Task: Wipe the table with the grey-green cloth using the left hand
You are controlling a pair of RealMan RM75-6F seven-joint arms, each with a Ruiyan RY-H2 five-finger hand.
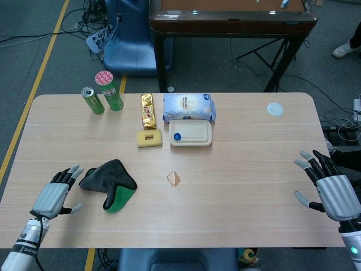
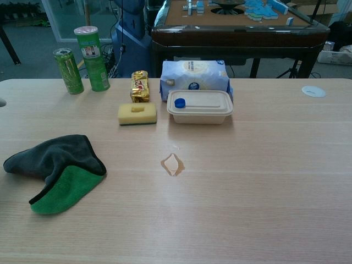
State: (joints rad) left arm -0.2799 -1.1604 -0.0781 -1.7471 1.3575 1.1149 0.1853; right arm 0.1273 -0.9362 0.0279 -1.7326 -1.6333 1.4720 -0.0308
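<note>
Head view shows the left robot hand (image 1: 53, 196) with fingers spread, holding nothing, just beside the crumpled grey-green cloth (image 1: 110, 183) on the wooden worktop (image 1: 237, 186). The step is reaching; next it must grasp the cloth.

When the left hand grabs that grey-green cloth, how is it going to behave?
The grey-green cloth lies crumpled with one corner folded over to show green, so it is probably soft and floppy and will droop. It looks light and may bunch or slide on the smooth table when pushed. The left hand sits open beside it.
</note>
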